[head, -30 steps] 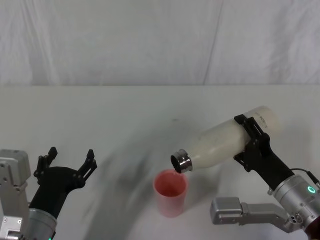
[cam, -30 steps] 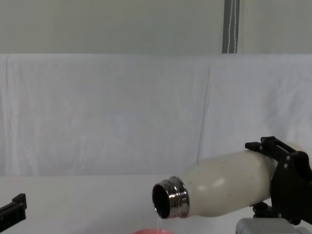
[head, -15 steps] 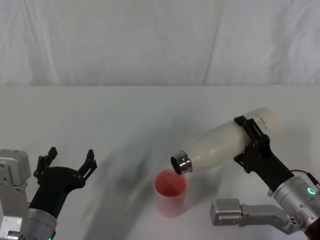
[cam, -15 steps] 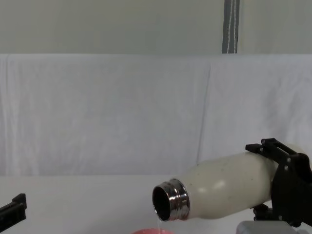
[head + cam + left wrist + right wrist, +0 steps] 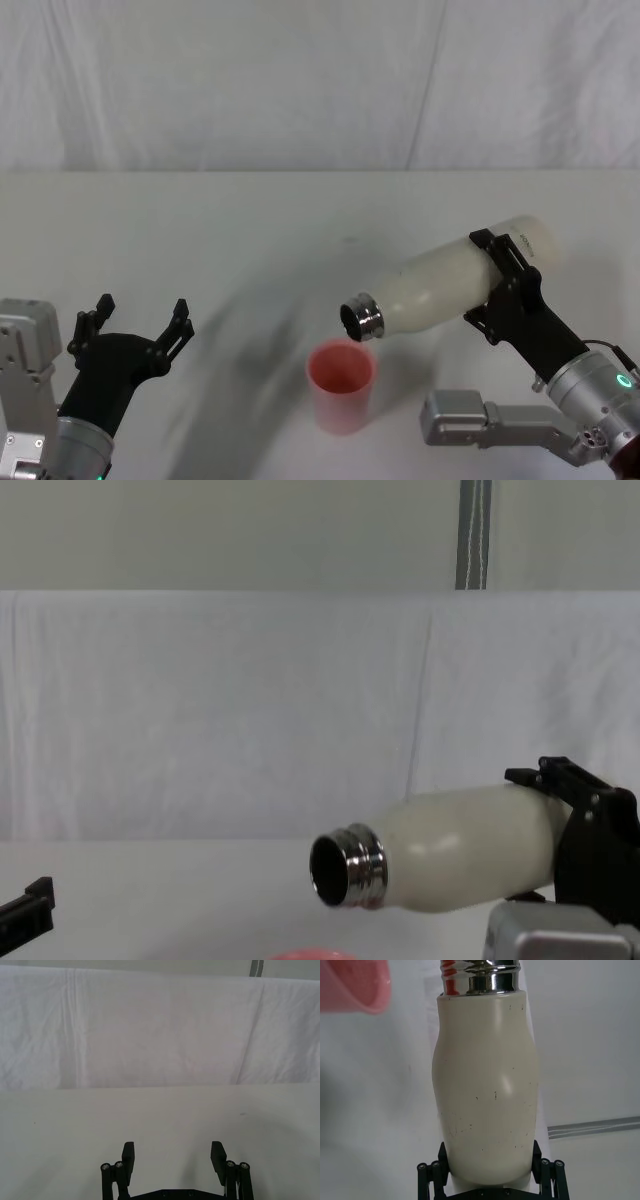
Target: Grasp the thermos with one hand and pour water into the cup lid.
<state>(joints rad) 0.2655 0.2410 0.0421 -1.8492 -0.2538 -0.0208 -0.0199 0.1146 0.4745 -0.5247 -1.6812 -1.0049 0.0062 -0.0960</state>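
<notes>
My right gripper (image 5: 505,285) is shut on the cream-white thermos (image 5: 455,283), gripping its lower body and holding it nearly level in the air. The steel neck (image 5: 362,317) points left and sits just above the far rim of the pink cup lid (image 5: 341,384), which stands upright on the table. From the chest view the thermos (image 5: 460,848) lies almost horizontal, with the pink rim (image 5: 300,955) below its mouth. In the right wrist view the thermos body (image 5: 486,1092) sits between the fingers, the cup lid (image 5: 352,985) to the left of its neck. My left gripper (image 5: 135,324) stands open at the near left.
A white cloth hangs as a backdrop behind the table. Bare table surface lies between the two arms and toward the far edge. A grey bracket of the right arm (image 5: 490,420) sits low beside the cup lid.
The thermos has tipped back toward level, its mouth rising a little above the cup lid. The thin stream seen under the mouth earlier is gone. The left arm has not moved.
</notes>
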